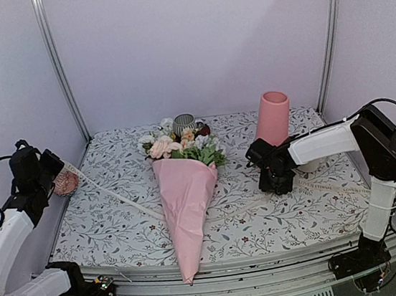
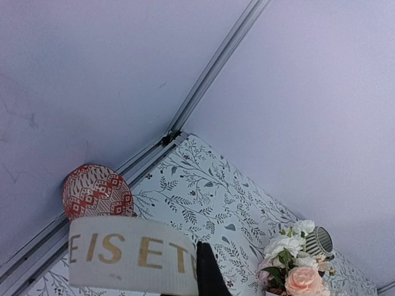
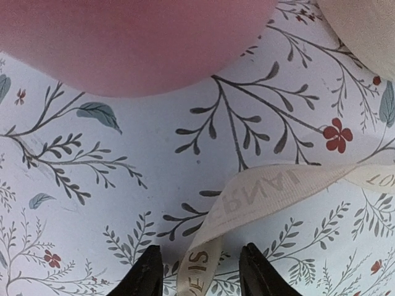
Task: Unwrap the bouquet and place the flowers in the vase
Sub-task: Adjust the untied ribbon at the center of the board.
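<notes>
The bouquet [image 1: 185, 193] lies mid-table, a pale pink paper cone with its tip toward the near edge and the flowers [image 1: 180, 146] at the far end. The pink vase [image 1: 273, 117] stands upright at back right. My left gripper [image 1: 57, 169] is raised at the left edge, shut on the cream ribbon [image 2: 129, 254], which runs from it down across the table [image 1: 121, 197]. My right gripper [image 3: 200, 274] is low over the cloth just in front of the vase base [image 3: 129, 43]. Its jaws stand apart, with another stretch of ribbon [image 3: 259, 194] lying between them, untouched.
A red patterned saucer [image 2: 97, 190] leans at the left wall beside my left gripper. A striped grey cup [image 1: 184, 123] stands behind the flowers. A cream mug [image 3: 364, 24] sits right of the vase, close to my right arm. White walls enclose three sides of the table.
</notes>
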Robot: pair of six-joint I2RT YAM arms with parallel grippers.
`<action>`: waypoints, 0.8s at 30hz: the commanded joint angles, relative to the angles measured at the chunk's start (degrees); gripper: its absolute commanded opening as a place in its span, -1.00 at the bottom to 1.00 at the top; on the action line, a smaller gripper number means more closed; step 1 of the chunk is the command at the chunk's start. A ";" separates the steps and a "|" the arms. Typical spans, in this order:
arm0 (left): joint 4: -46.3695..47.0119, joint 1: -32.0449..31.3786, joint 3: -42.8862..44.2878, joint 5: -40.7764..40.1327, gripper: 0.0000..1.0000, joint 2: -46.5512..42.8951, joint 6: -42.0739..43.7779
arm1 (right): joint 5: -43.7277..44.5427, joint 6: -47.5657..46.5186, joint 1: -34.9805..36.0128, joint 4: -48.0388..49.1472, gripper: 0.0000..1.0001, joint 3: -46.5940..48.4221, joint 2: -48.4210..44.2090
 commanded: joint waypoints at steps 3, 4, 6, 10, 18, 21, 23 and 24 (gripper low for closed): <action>-0.01 2.07 3.00 1.57 -1.00 0.18 0.61 | -0.82 0.45 -0.08 0.31 -0.75 0.38 2.63; 0.10 2.17 3.32 1.79 -1.00 0.36 0.55 | -0.56 0.85 -0.06 -0.06 -0.89 0.66 2.62; 0.06 2.30 3.93 1.92 -1.00 0.80 0.40 | 0.10 1.48 -0.12 -0.92 -0.93 1.13 2.23; 0.47 2.64 4.24 1.92 -1.00 1.59 -0.19 | 2.18 3.46 -0.13 -2.31 -0.95 0.88 -0.18; 2.46 3.24 5.89 1.16 -1.00 5.04 -1.13 | 6.36 9.42 -0.10 -0.93 -0.97 -2.31 -6.96; 3.11 3.86 7.02 0.79 -1.00 6.52 -1.30 | 6.71 9.81 -0.09 -0.26 -0.97 -2.22 -7.73; 3.36 4.57 7.95 0.51 -1.00 7.55 -1.25 | 6.55 9.48 -0.07 0.33 -0.97 -2.01 -7.64; 3.36 5.02 8.46 0.06 -1.00 7.96 -1.24 | 6.23 9.33 -0.12 0.60 -0.97 -1.88 -7.52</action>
